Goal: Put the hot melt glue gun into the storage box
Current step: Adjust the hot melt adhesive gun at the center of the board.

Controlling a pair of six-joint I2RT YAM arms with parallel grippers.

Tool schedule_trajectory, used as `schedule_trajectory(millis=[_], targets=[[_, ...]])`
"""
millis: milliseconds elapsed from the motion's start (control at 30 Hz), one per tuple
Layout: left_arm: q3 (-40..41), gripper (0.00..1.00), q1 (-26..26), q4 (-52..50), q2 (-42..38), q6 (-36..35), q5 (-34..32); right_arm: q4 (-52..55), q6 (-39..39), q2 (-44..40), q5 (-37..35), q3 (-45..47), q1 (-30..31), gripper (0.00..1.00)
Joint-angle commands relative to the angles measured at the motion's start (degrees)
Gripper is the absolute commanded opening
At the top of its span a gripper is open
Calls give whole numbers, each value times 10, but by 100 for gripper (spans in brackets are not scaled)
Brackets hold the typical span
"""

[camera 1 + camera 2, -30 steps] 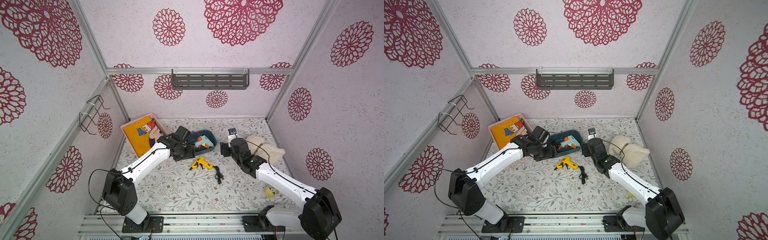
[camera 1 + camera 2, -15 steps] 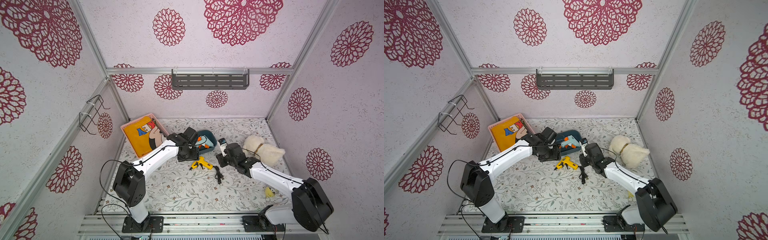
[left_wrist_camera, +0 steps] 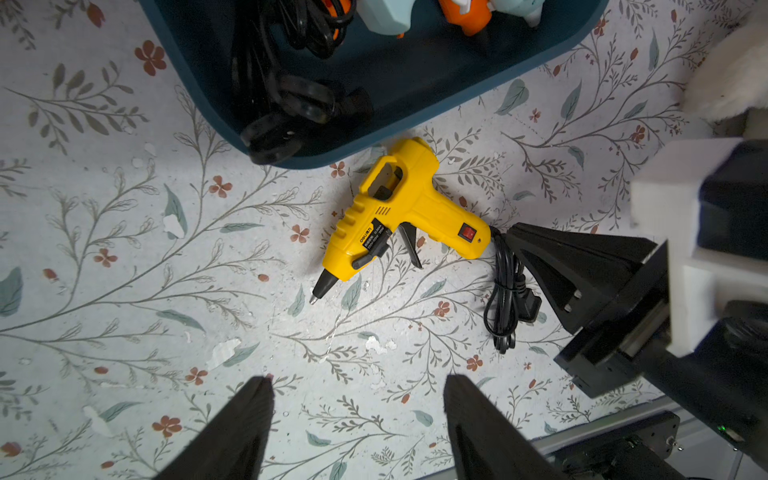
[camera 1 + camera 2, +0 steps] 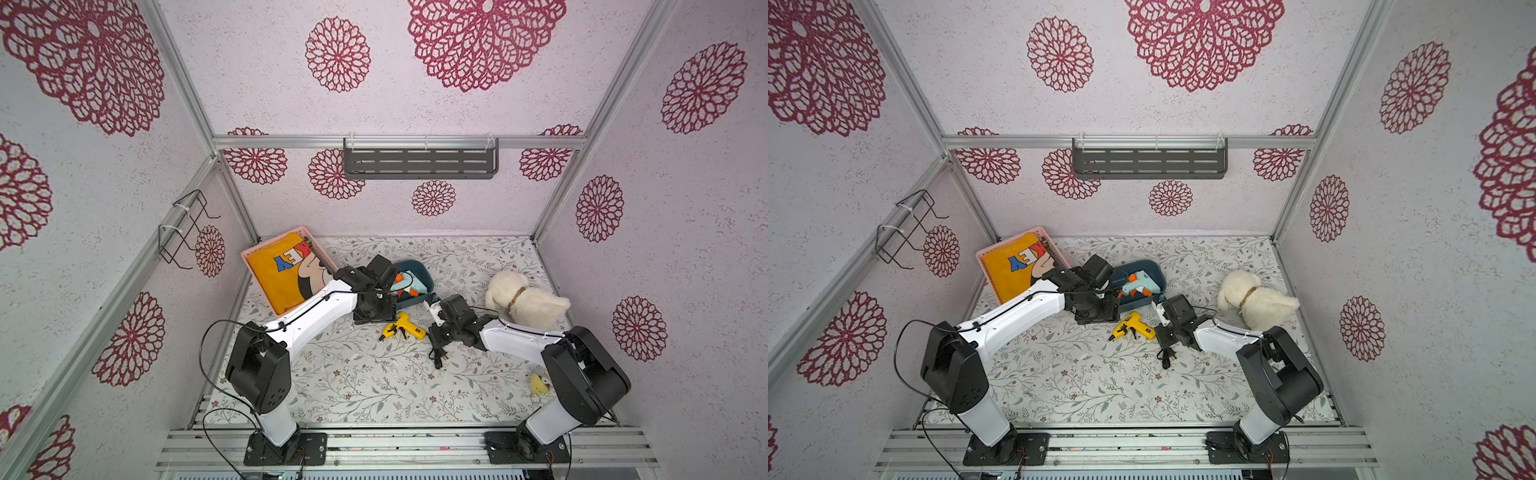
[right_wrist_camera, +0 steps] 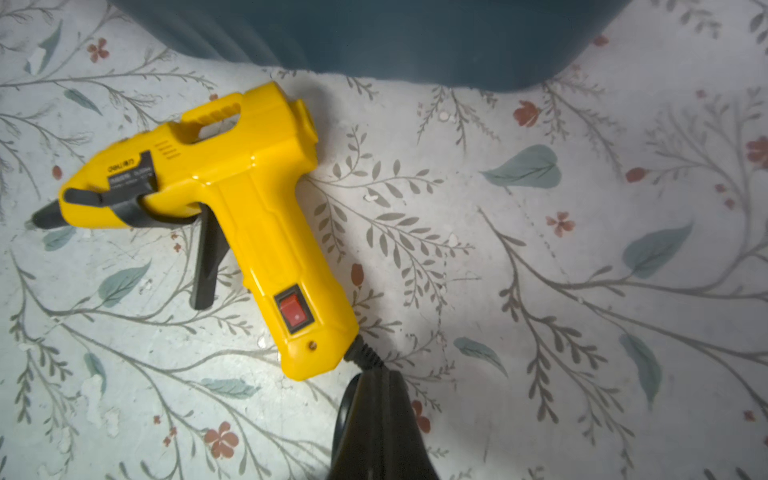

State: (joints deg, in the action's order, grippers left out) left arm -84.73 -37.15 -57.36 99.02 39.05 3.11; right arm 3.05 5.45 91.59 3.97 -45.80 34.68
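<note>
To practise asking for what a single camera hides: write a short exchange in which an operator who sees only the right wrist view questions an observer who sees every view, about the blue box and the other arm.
Operator: Is the storage box empty?
Observer: No. A pale blue glue gun and a black cord lie in the storage box.
Operator: Where is the left gripper?
Observer: The left gripper stands open just short of the yellow glue gun, with nothing between its fingers.
</note>
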Motion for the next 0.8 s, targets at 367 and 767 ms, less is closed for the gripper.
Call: schedule_trajectory(millis=[367,767], targets=[[-21,72,3,-19,-8,-14,-20,72,-58,-8,65,-9,63,0],[-21,72,18,-37,-19,-20,-28,132,-68,-86,65,-48,94,39]])
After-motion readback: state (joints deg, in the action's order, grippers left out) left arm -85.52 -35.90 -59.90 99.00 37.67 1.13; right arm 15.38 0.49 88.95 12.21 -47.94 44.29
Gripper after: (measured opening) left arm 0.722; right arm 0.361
